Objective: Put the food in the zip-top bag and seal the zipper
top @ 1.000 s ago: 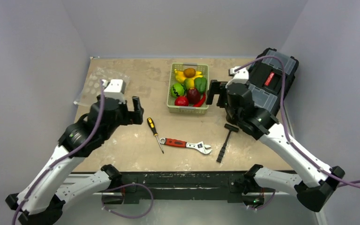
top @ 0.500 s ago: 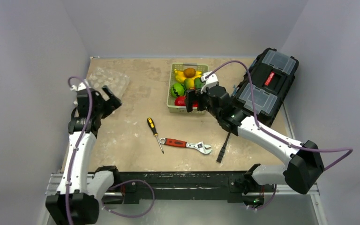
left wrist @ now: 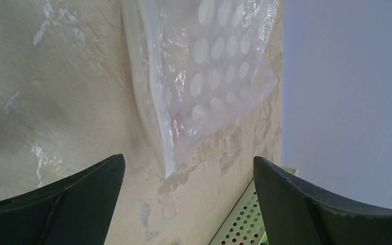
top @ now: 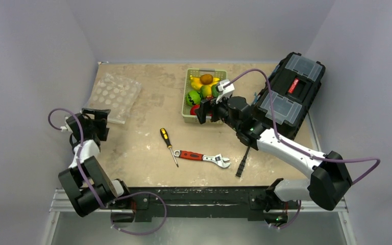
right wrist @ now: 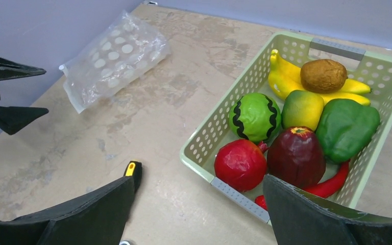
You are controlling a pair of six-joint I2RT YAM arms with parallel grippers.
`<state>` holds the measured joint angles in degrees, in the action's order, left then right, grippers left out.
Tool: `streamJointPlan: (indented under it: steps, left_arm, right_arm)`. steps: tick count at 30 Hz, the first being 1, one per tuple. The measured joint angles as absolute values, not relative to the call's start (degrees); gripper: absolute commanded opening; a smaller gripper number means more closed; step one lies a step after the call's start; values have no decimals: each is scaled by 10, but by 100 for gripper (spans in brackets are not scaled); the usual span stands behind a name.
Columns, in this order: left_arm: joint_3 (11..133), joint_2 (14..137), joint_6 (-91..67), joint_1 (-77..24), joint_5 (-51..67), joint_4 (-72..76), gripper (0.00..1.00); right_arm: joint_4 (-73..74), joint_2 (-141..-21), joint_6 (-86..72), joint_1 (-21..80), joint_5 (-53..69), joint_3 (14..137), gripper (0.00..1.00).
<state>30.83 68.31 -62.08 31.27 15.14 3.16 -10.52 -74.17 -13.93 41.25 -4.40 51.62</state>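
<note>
The clear zip-top bag [top: 113, 96] with white dots lies flat at the table's far left. It also shows in the left wrist view [left wrist: 219, 76] and the right wrist view [right wrist: 115, 58]. A pale strip, the zipper [left wrist: 145, 97], runs along the bag's edge. The food [top: 205, 94] fills the green basket [top: 186, 104]: a banana, kiwi, green pepper, apple [right wrist: 296, 155] and pomegranate [right wrist: 241, 164]. My left gripper [top: 95, 121] is open and empty, low, just short of the bag's near corner [left wrist: 188, 161]. My right gripper [top: 204, 109] is open and empty above the basket's near edge [right wrist: 198, 178].
A screwdriver [top: 168, 145], a red-handled wrench [top: 204, 157] and a black hammer [top: 245, 152] lie on the table in front of the basket. A black toolbox [top: 292, 94] stands at the right. Grey walls close in the left, back and right sides.
My left arm has moved left and dropped low at the near left, uncovering the bag. My right gripper has moved left from beside the basket to over its near edge.
</note>
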Motion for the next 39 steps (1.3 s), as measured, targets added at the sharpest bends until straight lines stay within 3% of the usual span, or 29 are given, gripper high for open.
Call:
streamJointPlan:
  steps: [12,22,28,39]
  left_arm:
    - [279,816,-669,337,168,218,83]
    - [274,889,-684,337,180,323,66]
    - [274,907,-685,336,185,350,61]
    - [336,915,-662,318,187,292,0]
  right_arm:
    - [-132,-728,-145,413,-35,487,99]
    - [-147,-726,-146,413,-35,475,99]
    - [-149,-726,-146,413,-35,474,99]
    - [-149,-735,-154,413,-35,475,99]
